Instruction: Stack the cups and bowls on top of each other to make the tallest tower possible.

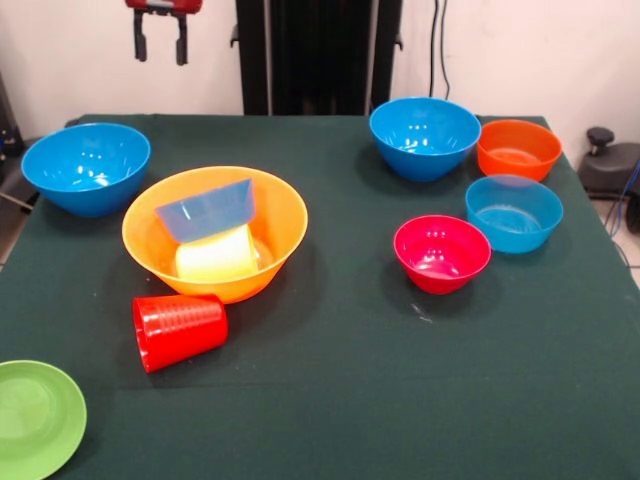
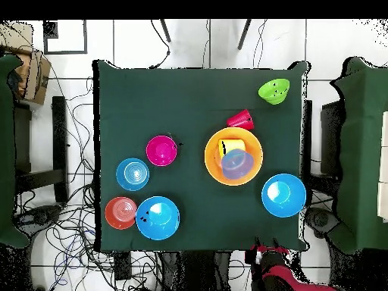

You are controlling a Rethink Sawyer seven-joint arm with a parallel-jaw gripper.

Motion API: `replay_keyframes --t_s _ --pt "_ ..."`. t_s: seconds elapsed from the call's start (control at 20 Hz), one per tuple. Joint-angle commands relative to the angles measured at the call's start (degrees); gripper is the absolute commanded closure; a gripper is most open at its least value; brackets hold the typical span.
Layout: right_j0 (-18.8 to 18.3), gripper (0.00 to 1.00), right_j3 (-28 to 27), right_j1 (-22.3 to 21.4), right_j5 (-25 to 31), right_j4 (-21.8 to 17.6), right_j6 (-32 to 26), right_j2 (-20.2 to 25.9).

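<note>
The big yellow-orange bowl stands left of centre. Inside it a yellow cup lies on its side with a pale blue bowl tilted over it; they also show in the overhead view, the bowl, the cup and the pale blue bowl. The red ribbed cup lies on its side on the cloth just in front of the big bowl. My gripper hangs open and empty at the far left edge of the table, well above and behind the bowls.
A deep blue bowl stands at the left and a light green bowl at the near left corner. At the right stand a deep blue bowl, an orange bowl, a pale blue bowl and a pink-red bowl.
</note>
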Motion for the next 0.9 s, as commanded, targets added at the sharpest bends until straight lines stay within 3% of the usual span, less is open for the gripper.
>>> replay_keyframes --t_s 0.05,0.65,0.8,0.9 --pt "1.3 0.0 0.8 3.2 6.8 1.2 1.8 5.7" --pt "-0.4 0.0 0.0 3.4 8.8 0.3 -0.8 9.7" --pt "-0.3 0.0 0.0 2.9 11.1 -1.2 -4.3 11.6" --pt "-0.1 0.0 -0.9 3.5 13.2 -4.4 -10.1 15.4"
